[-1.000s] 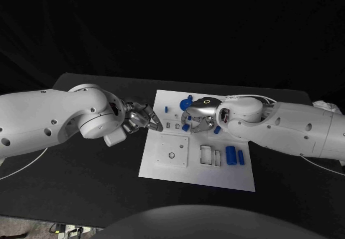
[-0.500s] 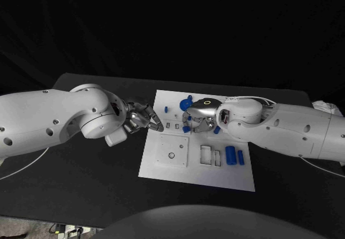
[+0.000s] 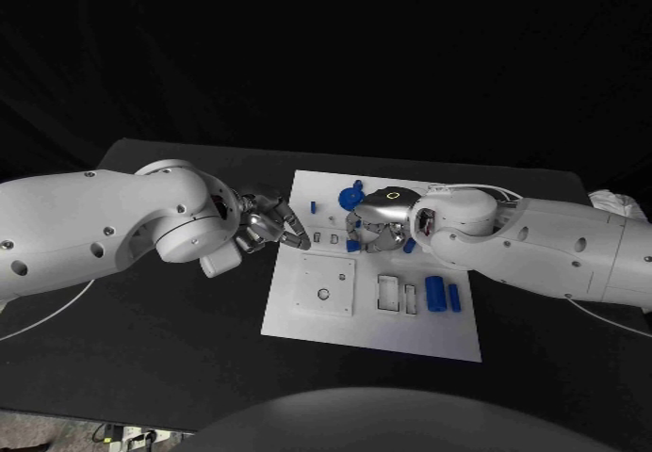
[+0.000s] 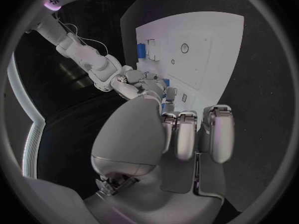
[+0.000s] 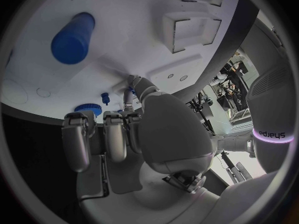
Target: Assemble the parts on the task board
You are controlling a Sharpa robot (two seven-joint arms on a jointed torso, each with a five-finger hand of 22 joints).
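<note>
The white task board [image 3: 374, 325] is seen lying in the middle of the black table [image 3: 163, 348]. Two blue cylinders [image 3: 436, 293] are laid side by side near the board's right edge, next to two narrow rectangular slots [image 3: 401, 293], and a raised square plate with two round holes [image 3: 326, 283] is set toward its left edge. A blue gear [image 3: 350, 197] and small blue pegs [image 3: 314, 204] are placed near the board's far edge. The right hand [image 3: 377, 226] is held over the far half of the board, its fingers curled down around a small blue part [image 3: 350, 244]; whether it is gripped cannot be told. The left hand [image 3: 272, 226] is kept at the board's left edge, its fingers drawn together, with nothing seen in them.
</note>
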